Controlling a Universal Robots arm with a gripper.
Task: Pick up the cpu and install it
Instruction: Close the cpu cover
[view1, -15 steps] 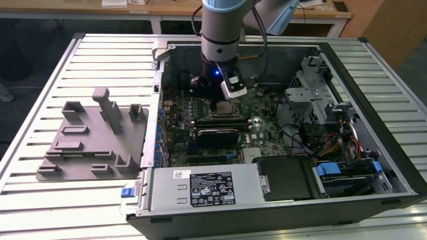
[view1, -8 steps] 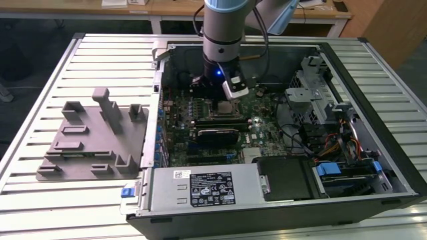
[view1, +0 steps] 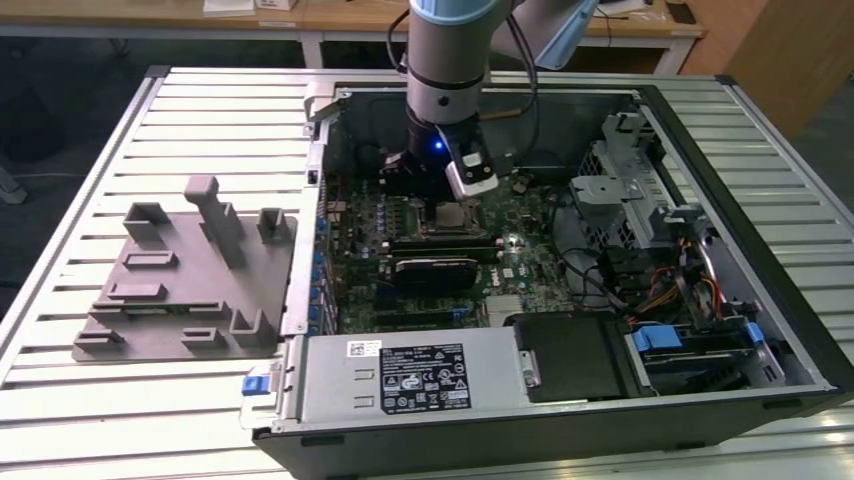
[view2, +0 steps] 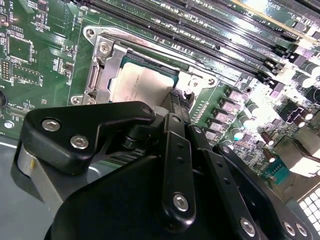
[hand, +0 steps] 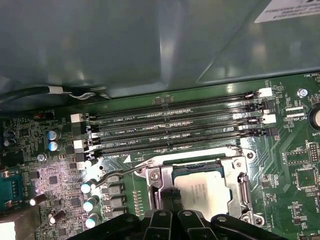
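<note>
Saw a grey fixture plate (view1: 187, 290) on the slatted table at the exterior view's left. Found the cpu (hand: 207, 192) seated in its socket inside the open computer case (view1: 534, 440). Noted the gripper (hand: 170, 197) above it, fingers (hand: 164, 196) pressed together at the cpu's edge. Noted memory slots (hand: 170, 127) just beside and the drive cage (view1: 627, 170) well right.

The flat, square cpu (view2: 140, 82) (hand: 207, 192), its silver metal top bearing faint print, lies level and face up inside the steel socket frame (hand: 242, 187) on the green motherboard (hand: 295, 150), apparently seated, just beside the long black memory slots (hand: 170, 127).
</note>
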